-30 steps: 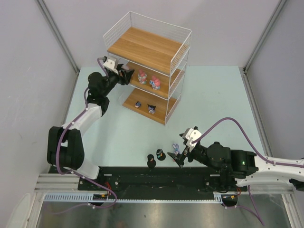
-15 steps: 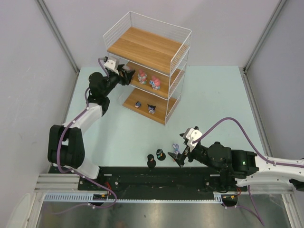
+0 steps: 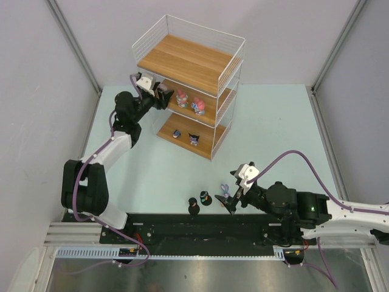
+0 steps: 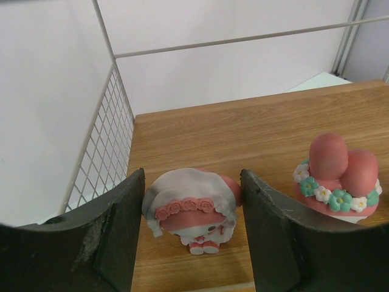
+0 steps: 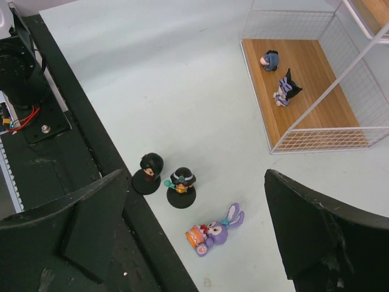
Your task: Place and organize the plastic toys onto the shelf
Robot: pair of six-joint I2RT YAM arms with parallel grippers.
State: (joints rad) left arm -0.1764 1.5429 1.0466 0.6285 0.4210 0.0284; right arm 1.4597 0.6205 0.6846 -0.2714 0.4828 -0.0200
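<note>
Down at the near edge of the table, the right gripper is hanging with its fingers spread as wide as they go, gripping nothing and touching nothing. Below it the purple-blue bunny is lying on its side on the table, falling within the gap between the two fingers in the wrist view, though low in that view. Its long axis is running at a shallow slant, feet toward one finger and ears toward the other, so the fingers' closing line is lying nearly along its length; my judgement is that the wrist is going to need a turn before dropping, to pinch across the narrow body. Two dark-haired figurines are standing upright on round black bases just beside the bunny (close enough to get knocked by a wide claw coming down).

Far across the table, the left gripper is reaching into the shelf at its middle board. Its fingers are standing partly apart, and a pink-and-white figurine is standing upright on the board, framed between them; it appears to be gripped between the fingertips, so I judge it held. Another pink figurine is sitting near it. This arm is well apart from the loose toys, so the right arm is the nearer one for them
</note>
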